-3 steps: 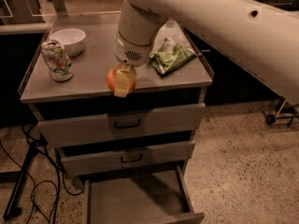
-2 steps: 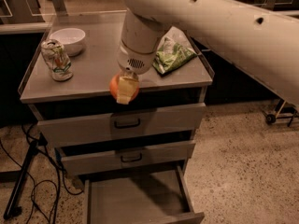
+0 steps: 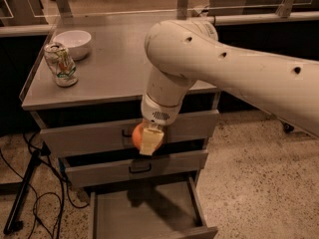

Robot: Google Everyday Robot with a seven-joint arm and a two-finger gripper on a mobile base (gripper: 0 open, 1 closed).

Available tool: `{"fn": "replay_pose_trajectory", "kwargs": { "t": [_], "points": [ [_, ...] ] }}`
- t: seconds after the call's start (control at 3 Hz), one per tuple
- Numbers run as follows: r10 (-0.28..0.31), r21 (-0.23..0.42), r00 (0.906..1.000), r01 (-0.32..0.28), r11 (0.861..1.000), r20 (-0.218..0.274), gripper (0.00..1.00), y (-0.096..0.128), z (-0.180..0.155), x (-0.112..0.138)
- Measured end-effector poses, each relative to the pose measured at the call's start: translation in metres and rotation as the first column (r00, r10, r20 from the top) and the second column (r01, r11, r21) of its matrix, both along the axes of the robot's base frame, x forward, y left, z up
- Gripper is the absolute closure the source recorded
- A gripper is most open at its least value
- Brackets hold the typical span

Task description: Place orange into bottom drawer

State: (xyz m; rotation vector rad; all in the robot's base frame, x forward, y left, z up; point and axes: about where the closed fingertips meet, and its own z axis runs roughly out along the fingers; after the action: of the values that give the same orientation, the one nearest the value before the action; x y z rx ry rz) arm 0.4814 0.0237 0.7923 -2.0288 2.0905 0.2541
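My gripper is shut on the orange, a small round orange fruit. It holds the fruit in the air in front of the top drawer's face, past the front edge of the cabinet top. The bottom drawer is pulled out below, a shallow grey tray with a flat floor. The orange hangs above the drawer's back part. My big white arm reaches in from the right and hides the right side of the cabinet top.
A white bowl and a crushed can stand on the cabinet top at the left. The two upper drawers are shut. Black cables lie on the floor at the left.
The arm has moved forward and down, carrying the orange from above the cabinet top's front edge to in front of the top drawer, over the open bottom drawer.
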Motion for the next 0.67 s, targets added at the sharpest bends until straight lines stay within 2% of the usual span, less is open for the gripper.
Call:
{"fn": "replay_pose_trajectory", "kwargs": {
  "t": [0.33,0.67],
  "points": [
    [0.000,0.000,1.0000,0.000,1.000,0.000,1.00,0.000,0.000,0.000],
    [-0.008,-0.018,0.9987,0.007,1.000,-0.051,1.00,0.004,-0.024,-0.015]
  ]
}}
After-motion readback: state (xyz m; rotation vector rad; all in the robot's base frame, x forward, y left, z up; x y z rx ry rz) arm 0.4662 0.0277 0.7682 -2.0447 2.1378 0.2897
